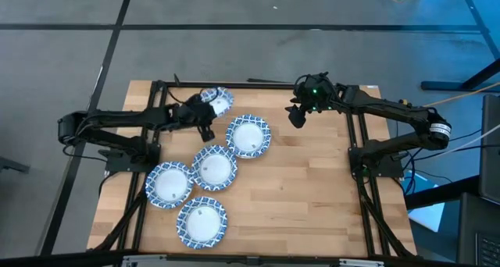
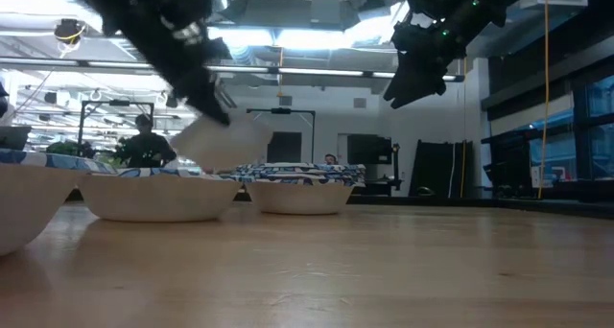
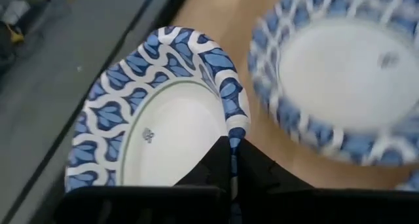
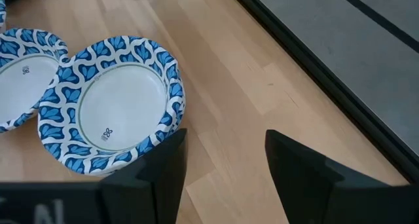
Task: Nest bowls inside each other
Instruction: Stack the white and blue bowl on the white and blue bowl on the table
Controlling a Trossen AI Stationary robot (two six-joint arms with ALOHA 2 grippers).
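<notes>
My left gripper is shut on a blue-and-white patterned bowl above the table's far left part. The low view shows this bowl tilted and off the wood. Several more bowls rest on their bases on the table: one next to the held bowl, one toward the middle, and two nearer the front. My right gripper hangs open in the air over the far right part, beside the bowl closest to it. My left gripper pinches the held bowl by its patterned rim, and the rim's edge runs between the two fingers. The bowl is lifted clear of the table and tilted, its white inside facing the wrist camera.
The table's right half is bare wood. Black frame rails run along both sides of the table. In the low view, people and equipment stand in the room far behind the table.
</notes>
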